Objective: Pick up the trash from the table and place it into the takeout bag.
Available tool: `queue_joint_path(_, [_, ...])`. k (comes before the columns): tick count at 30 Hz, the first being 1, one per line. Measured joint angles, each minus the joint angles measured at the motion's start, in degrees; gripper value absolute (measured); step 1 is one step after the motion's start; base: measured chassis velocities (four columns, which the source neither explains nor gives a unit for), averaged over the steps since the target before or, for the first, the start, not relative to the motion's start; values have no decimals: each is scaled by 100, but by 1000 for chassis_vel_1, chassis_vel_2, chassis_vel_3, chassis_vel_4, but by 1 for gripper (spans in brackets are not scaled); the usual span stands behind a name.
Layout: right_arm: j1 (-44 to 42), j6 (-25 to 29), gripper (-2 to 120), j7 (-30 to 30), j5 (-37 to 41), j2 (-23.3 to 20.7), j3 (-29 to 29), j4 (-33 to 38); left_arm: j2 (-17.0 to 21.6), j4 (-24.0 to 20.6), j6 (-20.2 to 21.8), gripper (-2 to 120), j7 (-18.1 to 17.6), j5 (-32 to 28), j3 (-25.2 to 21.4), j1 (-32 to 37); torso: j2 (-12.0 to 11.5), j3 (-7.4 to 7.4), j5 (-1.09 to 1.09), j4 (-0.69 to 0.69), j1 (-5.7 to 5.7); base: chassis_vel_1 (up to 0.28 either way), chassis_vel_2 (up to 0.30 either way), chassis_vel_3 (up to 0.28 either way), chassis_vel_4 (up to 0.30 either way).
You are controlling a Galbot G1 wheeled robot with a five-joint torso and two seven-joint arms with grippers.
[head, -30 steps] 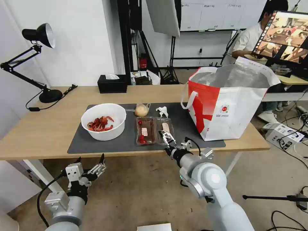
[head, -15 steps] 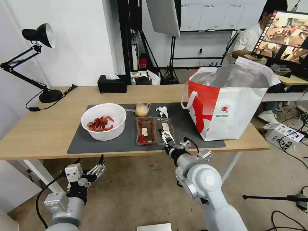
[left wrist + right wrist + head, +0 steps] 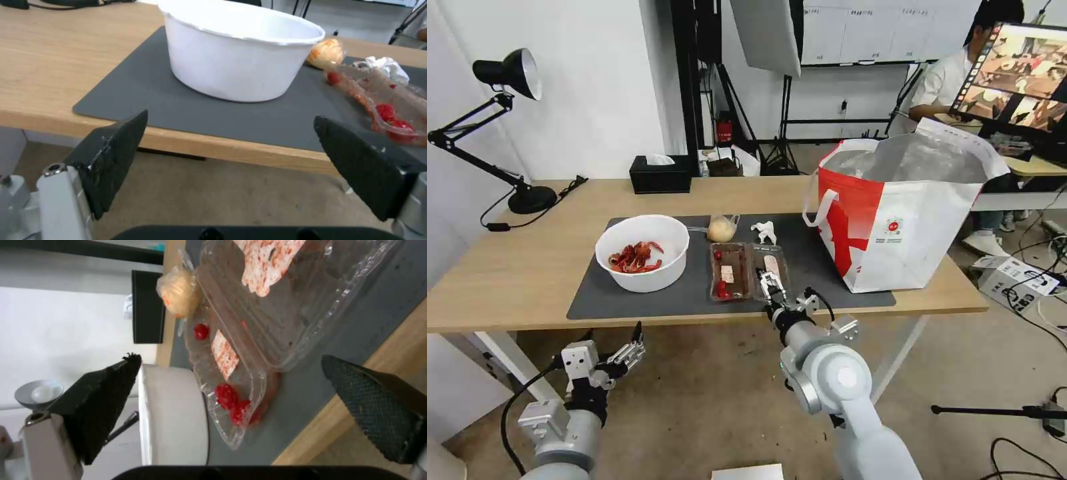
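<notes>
Note that over the last second the right gripper (image 3: 772,285) has moved only slightly over the near end of the clear tray (image 3: 749,270), fingers spread and holding nothing. Treat this as the approach to a first grasp: the tray, the white bowl (image 3: 642,252) beside it and the takeout bag (image 3: 894,220) remain unmoved. The left gripper (image 3: 627,352) hangs spread below the desk edge, before the bowl

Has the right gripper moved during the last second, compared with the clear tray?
Yes. The right gripper, open, has crept forward and slightly toward the robot's left, over the near end of the clear tray, which has stayed put on the mat.
</notes>
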Motion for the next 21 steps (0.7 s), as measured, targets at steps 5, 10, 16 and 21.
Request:
queue_joint_path(5, [49, 6, 100, 46, -22, 53, -14, -69, 2, -18, 0, 100, 2, 0, -12, 31, 0, 0, 0, 0, 0, 0, 0, 0, 0])
queue_joint_path(10, [63, 40, 100, 68, -25, 89, -3, -111, 2, -40, -2, 100, 3, 0, -20, 53, 0, 0, 0, 0, 0, 0, 0, 0, 0])
queue_joint_path(16, [81, 61, 100, 128, -62, 138, 10, -139, -10, -74, -3, 100, 3, 20, -23, 81, 0, 0, 0, 0, 0, 0, 0, 0, 0])
queue_joint_path(21, [111, 94, 100, 160, -70, 162, 14, -168, -11, -109, -5, 100, 4, 44, -25, 115, 0, 0, 0, 0, 0, 0, 0, 0, 0])
